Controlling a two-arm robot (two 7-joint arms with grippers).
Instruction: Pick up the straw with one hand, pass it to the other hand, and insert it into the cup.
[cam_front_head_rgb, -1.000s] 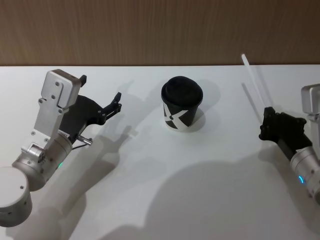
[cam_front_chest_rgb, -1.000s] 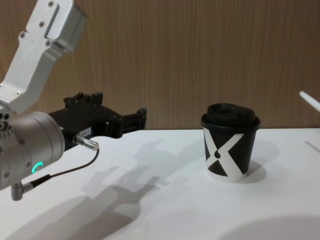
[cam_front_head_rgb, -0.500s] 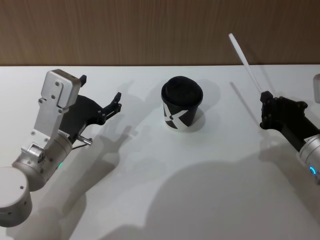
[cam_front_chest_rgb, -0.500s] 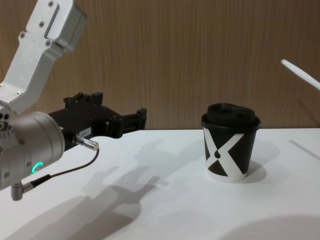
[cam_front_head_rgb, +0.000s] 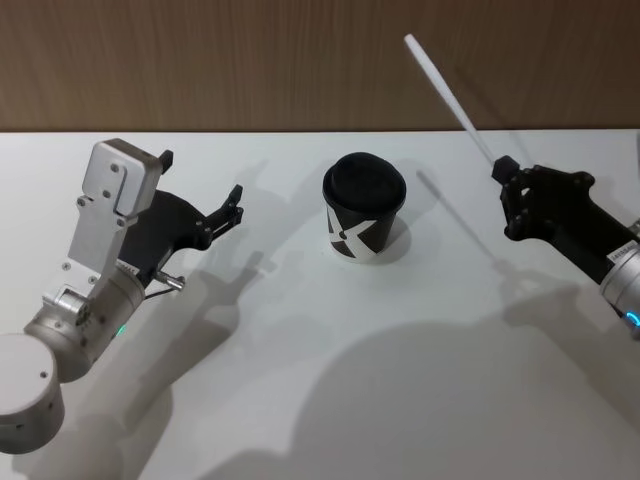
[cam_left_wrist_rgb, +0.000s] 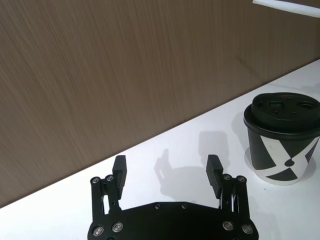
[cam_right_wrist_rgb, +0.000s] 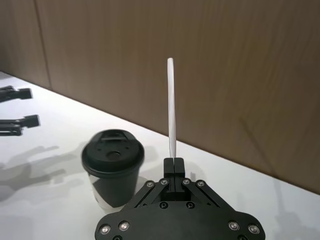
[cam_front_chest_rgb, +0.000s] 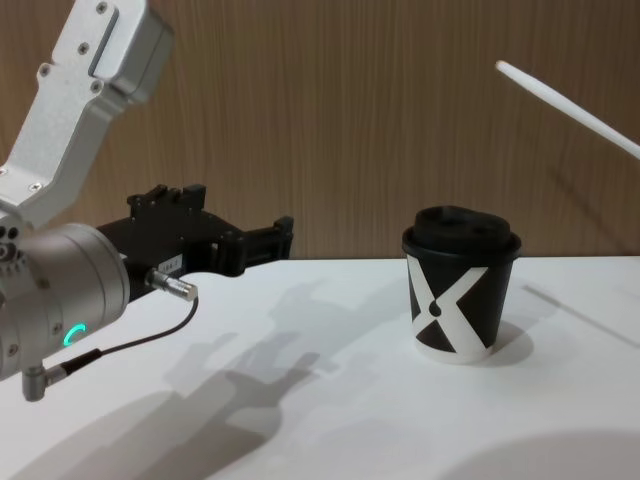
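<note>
Two grippers in view: my R gripper (cam_front_head_rgb: 500, 166), over the right side of the table (cam_front_head_rgb: 350, 350), has its fingers pinched tight on the lower end of the straw (cam_front_head_rgb: 445, 85), w/ the white shaft slanting up and leftward, free tip high against the wood wall (cam_front_head_rgb: 250, 60). The cup (cam_front_head_rgb: 363, 215) stands upright mid-table w/ its lid on, to the left of that gripper and below the straw, not touching it. My L gripper (cam_front_head_rgb: 200, 175) hangs over the table's left side, fingers spread apart, pointed approx. toward the cup and well apart from it.
</note>
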